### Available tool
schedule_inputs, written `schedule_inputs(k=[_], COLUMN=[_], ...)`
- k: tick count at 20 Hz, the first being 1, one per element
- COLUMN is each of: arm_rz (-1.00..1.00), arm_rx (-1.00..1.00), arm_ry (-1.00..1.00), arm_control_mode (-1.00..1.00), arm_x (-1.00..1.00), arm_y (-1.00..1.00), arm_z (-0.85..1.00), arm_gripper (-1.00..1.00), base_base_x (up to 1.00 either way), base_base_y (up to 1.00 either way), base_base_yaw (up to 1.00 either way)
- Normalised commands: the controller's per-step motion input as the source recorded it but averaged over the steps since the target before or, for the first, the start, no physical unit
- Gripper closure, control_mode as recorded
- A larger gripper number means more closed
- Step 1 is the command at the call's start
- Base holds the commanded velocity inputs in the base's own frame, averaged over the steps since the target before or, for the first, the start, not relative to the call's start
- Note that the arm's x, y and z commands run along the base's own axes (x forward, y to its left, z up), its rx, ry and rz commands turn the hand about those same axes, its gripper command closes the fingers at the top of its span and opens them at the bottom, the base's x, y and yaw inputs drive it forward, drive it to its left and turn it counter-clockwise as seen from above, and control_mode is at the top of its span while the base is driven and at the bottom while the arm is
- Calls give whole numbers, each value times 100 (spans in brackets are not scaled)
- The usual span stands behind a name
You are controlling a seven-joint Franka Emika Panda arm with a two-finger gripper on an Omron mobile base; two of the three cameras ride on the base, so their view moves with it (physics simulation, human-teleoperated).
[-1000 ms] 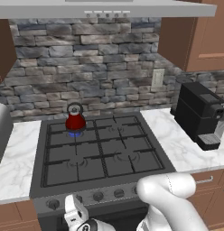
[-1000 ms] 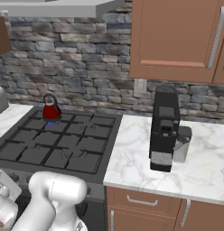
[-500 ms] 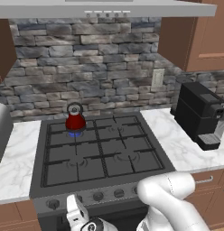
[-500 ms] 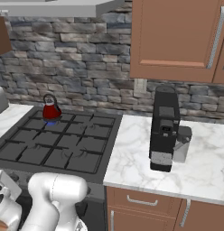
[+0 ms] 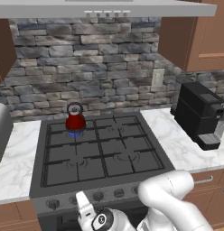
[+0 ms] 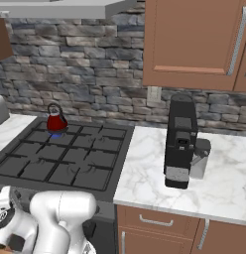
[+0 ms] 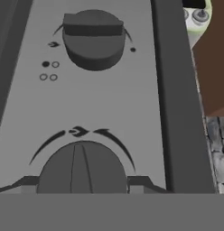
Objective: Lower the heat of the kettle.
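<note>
The small red kettle [image 5: 75, 119] [image 6: 56, 120] stands on the stove's back left burner, over a blue flame [image 5: 76, 133]. My gripper [image 7: 82, 184] is low at the stove's front knob panel [image 5: 109, 195]. Its two fingertips [image 7: 24, 184] flank a round dark knob [image 7: 82, 168] and touch both of its sides. A second knob [image 7: 92, 39] sits farther along the panel. In the left base view the gripper [image 5: 85, 208] points up at the left part of the knob row. The hand [image 6: 3, 209] also shows at the lower left of the right base view.
A black coffee machine [image 5: 200, 113] [image 6: 180, 141] stands on the marble counter [image 6: 219, 173] right of the stove. A grey appliance [image 5: 2, 128] sits on the left counter. Wooden drawers [image 6: 159, 223] lie under the counter; the hood [image 5: 109, 6] hangs above.
The hand has edged slightly right and up along the knob panel. The kettle has stayed where it was.
</note>
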Motion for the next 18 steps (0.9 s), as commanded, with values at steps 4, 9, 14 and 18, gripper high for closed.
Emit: schedule_inputs(k=[4,9,14,18], arm_rz=[-11,-17,-18,-21], arm_rx=[59,45,40,42], arm_ry=[-15,-13,-19,-16], arm_control_mode=[-100,-100,-100,-100], arm_x=[-38,-6,-7,-22], arm_y=[20,23,23,26], arm_z=[-4,1,0,5], arm_gripper=[100,100,100,100], base_base_x=[0,0,0,0], base_base_y=[0,0,0,0], base_base_yaw=[0,0,0,0])
